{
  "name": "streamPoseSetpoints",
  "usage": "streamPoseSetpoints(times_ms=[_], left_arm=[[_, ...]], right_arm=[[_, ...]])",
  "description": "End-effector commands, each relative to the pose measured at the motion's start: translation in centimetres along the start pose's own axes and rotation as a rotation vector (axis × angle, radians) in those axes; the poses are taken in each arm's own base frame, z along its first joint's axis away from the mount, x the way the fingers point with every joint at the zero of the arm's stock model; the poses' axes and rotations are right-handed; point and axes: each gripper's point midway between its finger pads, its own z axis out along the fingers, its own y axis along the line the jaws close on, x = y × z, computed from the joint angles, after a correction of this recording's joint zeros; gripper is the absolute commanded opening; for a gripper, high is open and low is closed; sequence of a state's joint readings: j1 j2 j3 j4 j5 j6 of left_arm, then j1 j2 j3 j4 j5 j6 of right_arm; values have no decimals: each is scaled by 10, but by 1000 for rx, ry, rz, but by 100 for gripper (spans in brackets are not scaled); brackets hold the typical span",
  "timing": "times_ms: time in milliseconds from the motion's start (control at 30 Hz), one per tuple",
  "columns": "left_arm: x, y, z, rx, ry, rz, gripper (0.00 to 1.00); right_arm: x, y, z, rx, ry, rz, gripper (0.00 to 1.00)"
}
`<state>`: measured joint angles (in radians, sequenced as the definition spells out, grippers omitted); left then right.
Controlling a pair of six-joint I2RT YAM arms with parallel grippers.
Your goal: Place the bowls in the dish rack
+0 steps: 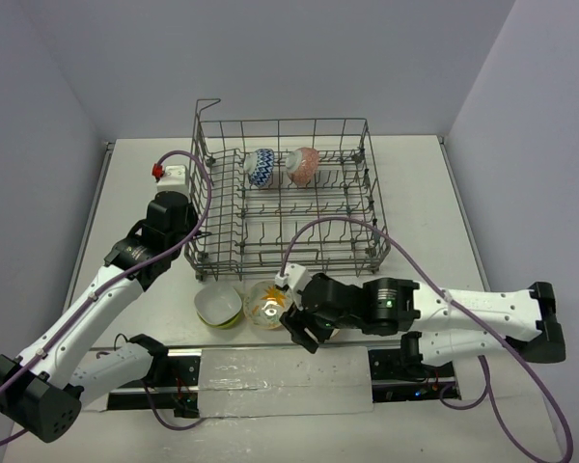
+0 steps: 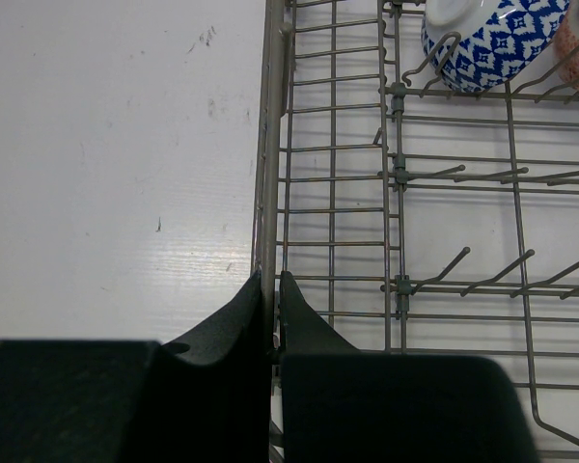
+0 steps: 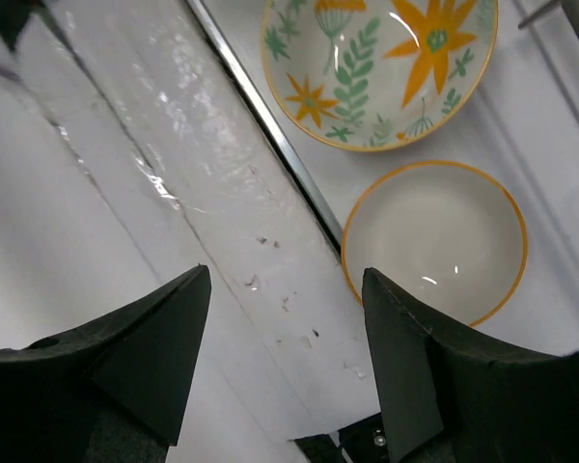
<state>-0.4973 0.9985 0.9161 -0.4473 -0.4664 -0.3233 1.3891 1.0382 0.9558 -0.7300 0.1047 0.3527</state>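
Observation:
The dish rack [image 1: 285,198] stands in the middle of the table. At its far end a blue-white bowl [image 1: 260,166] [image 2: 492,39] and a red-orange bowl [image 1: 303,164] rest among the tines. My left gripper [image 1: 193,253] [image 2: 270,289] is shut on the rack's left rim wire. In front of the rack sit a lime-green bowl [image 1: 218,306] [image 3: 434,241] with a white inside and a yellow-floral bowl [image 1: 267,305] [image 3: 381,68]. My right gripper [image 1: 294,326] [image 3: 288,289] hovers open just near of them, over a white strip, with nothing between its fingers.
A small white box with a red cable plug sits on my left arm's wrist beside the rack. Purple cables [image 1: 318,227] loop over the rack's near side. A white taped strip [image 1: 280,371] and a metal rail run along the table's near edge.

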Motion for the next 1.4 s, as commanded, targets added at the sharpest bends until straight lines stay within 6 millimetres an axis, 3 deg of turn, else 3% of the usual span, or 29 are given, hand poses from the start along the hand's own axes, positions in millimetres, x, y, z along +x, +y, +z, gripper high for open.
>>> streamPoseSetpoints(times_ms=[0, 767, 800, 900, 1067, 1233, 1367], left_arm=[[4, 12, -3, -39, 19, 27, 0], [6, 7, -3, -11, 24, 30, 0], [7, 7, -3, -10, 26, 31, 0], [5, 7, -4, -11, 20, 30, 0], [6, 6, -4, -5, 25, 30, 0], [6, 5, -4, 2, 25, 29, 0], [6, 5, -4, 2, 24, 30, 0]], right_arm=[[13, -14, 8, 116, 70, 23, 72], [78, -32, 85, 251, 284, 62, 58], [80, -31, 88, 247, 286, 65, 56], [81, -30, 92, 246, 290, 75, 28], [76, -27, 89, 228, 267, 84, 20], [72, -27, 81, 227, 257, 89, 0], [68, -13, 69, 147, 256, 101, 0]])
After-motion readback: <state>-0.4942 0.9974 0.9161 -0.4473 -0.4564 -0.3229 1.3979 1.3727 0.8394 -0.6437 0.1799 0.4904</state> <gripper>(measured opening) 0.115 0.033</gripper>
